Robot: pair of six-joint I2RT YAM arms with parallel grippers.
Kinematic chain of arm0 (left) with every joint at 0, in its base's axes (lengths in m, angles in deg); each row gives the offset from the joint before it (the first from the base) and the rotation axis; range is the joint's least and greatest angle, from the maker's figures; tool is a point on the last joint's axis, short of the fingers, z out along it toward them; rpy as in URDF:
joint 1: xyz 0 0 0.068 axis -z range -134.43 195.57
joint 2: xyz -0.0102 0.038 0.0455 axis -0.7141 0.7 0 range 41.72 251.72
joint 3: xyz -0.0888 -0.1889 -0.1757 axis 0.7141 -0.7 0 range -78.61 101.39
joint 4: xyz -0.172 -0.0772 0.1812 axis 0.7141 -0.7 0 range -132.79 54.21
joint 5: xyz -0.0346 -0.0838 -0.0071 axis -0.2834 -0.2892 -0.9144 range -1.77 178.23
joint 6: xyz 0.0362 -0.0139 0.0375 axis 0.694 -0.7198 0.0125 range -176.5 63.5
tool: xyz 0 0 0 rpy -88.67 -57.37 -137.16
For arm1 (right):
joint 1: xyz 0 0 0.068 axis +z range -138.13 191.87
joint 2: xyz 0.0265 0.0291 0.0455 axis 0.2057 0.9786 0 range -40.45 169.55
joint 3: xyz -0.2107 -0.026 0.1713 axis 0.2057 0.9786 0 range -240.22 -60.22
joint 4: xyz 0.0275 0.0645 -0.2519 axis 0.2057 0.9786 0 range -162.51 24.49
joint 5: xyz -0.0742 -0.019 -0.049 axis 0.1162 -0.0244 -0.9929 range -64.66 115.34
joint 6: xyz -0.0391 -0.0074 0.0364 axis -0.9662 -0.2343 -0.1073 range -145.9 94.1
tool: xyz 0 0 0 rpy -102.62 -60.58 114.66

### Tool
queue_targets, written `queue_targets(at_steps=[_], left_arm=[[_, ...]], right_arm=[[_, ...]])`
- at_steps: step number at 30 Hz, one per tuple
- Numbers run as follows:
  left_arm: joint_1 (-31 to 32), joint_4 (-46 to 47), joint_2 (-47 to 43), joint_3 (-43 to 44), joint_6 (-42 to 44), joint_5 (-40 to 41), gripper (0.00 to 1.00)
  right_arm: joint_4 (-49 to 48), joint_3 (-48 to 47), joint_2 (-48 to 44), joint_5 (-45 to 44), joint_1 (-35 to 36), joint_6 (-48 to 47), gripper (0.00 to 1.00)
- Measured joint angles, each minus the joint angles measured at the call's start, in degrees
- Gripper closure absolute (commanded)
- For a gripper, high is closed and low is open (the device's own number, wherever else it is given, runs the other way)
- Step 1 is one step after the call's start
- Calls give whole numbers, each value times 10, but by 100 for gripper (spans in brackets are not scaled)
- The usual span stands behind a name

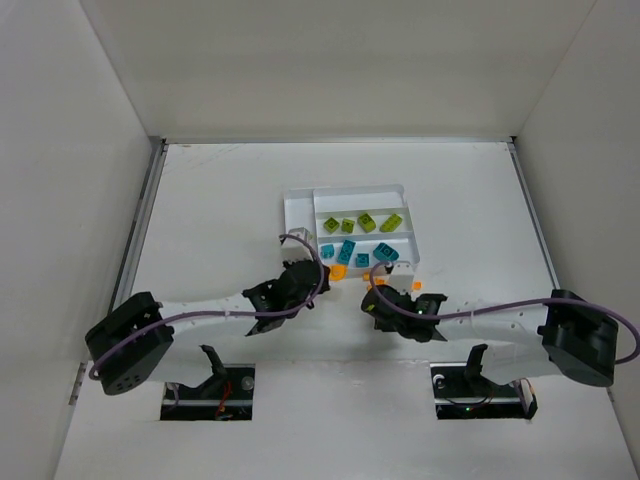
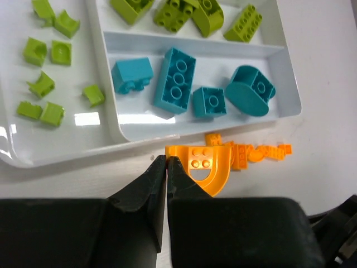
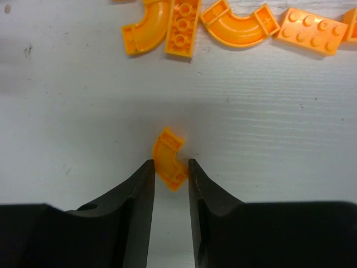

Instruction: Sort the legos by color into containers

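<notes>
Orange, small and curved, one brick (image 3: 169, 160) lies on the table (image 3: 268, 111) between the right gripper's (image 3: 167, 163) fingertips, which flank it closely; whether they pinch it I cannot tell. The left gripper (image 2: 167, 162), fingers nearly closed, holds an orange arch (image 2: 207, 167) above the table just outside the tray (image 2: 145, 137) holding green bricks (image 2: 184, 14) and teal bricks (image 2: 175, 78).

The white tray (image 2: 145, 120) holds four lime bricks (image 2: 178, 11) in one long section and four teal ones (image 2: 177, 78) in the next. What look like small lime bits (image 2: 42, 84) lie in its narrow section. Orange legos (image 1: 338, 270) sit outside on the table (image 2: 323, 84): a row of small pieces (image 2: 251, 152) near the rim, and one curved bit (image 3: 169, 158) apart. An arch is held up in the left gripper.
</notes>
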Motion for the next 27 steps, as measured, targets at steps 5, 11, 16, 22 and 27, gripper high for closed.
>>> queue_targets(at_steps=[5,11,16,22,27], left_arm=[[-66,2,9,25,10,-23,100],[-132,22,96,117,24,-50,100],[-163,37,188,220,51,-63,100],[-203,41,312,328,78,-81,98],[-232,29,379,380,92,-88,98]], right_arm=[[-10,0,2,4,12,1,79],[-10,2,-18,7,17,3,79],[-15,7,-58,7,19,7,79],[-27,14,-71,7,19,7,79],[-43,14,-71,7,19,6,79]])
